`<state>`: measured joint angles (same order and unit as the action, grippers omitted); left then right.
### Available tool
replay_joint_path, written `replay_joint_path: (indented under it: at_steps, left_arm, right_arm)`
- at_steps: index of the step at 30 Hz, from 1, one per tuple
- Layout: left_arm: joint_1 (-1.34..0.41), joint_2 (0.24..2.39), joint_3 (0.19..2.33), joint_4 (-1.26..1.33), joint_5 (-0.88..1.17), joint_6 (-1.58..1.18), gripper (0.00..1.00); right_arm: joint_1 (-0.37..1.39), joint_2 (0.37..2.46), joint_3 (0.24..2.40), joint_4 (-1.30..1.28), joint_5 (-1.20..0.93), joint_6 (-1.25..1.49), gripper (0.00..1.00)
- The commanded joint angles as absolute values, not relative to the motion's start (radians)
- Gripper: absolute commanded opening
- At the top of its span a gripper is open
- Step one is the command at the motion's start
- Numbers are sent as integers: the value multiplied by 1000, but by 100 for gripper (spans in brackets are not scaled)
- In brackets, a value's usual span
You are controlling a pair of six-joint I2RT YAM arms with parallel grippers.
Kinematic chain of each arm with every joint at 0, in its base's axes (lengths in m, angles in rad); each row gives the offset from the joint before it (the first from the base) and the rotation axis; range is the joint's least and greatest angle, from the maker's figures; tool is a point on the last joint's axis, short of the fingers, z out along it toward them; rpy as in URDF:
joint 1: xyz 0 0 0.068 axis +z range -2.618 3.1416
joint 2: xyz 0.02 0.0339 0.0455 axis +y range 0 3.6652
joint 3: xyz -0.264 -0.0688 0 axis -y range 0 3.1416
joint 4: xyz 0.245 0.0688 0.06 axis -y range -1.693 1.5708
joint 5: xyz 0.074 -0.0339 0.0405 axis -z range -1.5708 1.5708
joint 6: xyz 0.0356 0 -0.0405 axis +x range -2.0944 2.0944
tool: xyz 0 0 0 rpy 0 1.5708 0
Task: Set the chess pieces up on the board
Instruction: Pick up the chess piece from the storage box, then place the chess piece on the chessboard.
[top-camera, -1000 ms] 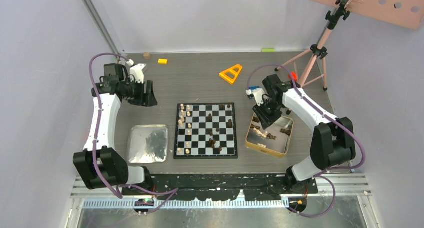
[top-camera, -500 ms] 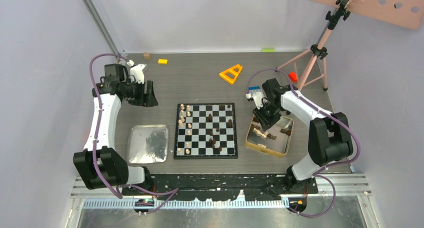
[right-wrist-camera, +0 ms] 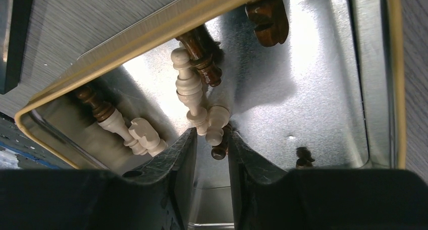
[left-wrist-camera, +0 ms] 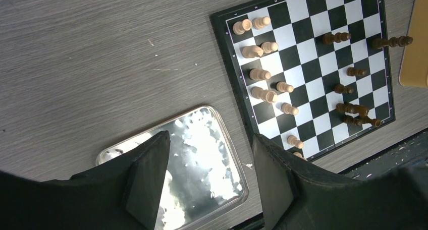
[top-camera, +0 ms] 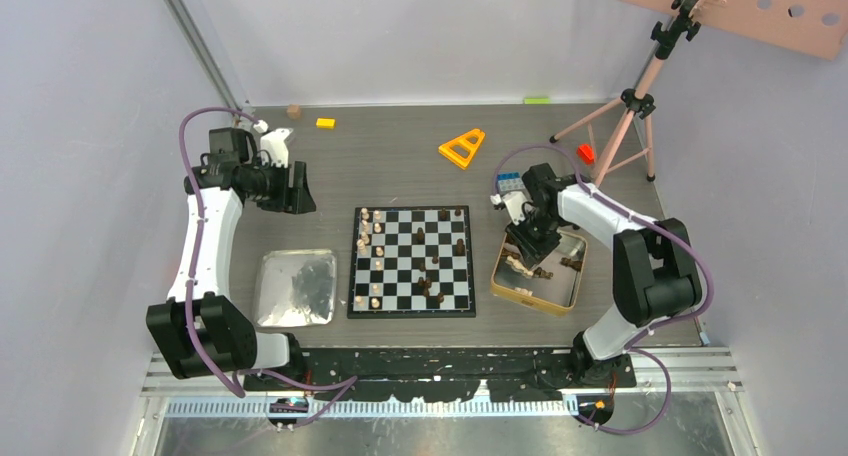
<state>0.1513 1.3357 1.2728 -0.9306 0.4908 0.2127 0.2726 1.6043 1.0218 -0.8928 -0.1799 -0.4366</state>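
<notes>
Right pincer [right-wrist-camera: 209,139] inside tin [right-wrist-camera: 313,78], tips narrowed around one light piece [right-wrist-camera: 215,125]; grip unclear. Four light chess pieces [right-wrist-camera: 189,89] visible in tin. One board [top-camera: 400,276] beside tin. Left pincer [left-wrist-camera: 209,154] spread, well apart from tin.

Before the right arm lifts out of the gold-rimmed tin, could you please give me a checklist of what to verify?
1. Right gripper down inside the gold-rimmed square metal tin: ok.
2. Only one piece between its jaws: not ok; a small light tan wooden chess piece and a dark brown wooden one both lie at the tips.
3. Firm grip: cannot tell.
4. Left gripper open, apart from the black-and-white checked chessboard: ok.
5. Bare squares on that board: ok.
</notes>
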Motion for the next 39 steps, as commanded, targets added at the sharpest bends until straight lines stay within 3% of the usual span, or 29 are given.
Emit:
replay_joint_path:
  at_steps: [1, 4, 14, 24, 30, 39]
  left_arm:
    - [149, 1308, 1270, -899, 502, 209, 63]
    - [149, 1310, 1269, -900, 504, 210, 63]
    - [148, 1307, 1267, -903, 500, 214, 63]
    - [149, 1304, 1267, -899, 490, 216, 63]
    - [149, 1311, 1271, -892, 450, 201, 64]
    - [195, 1342, 1259, -897, 364, 174, 69]
  right_arm:
    - [270, 1621, 1021, -870, -173, -447, 33]
    - [270, 1632, 1026, -870, -173, -447, 31]
    - [270, 1594, 1096, -937, -173, -453, 9]
    - [309, 1590, 1281, -1054, -193, -454, 6]
    - [537, 1643, 1441, -1090, -159, -421, 6]
    - [851, 1948, 1871, -1183, -156, -417, 8]
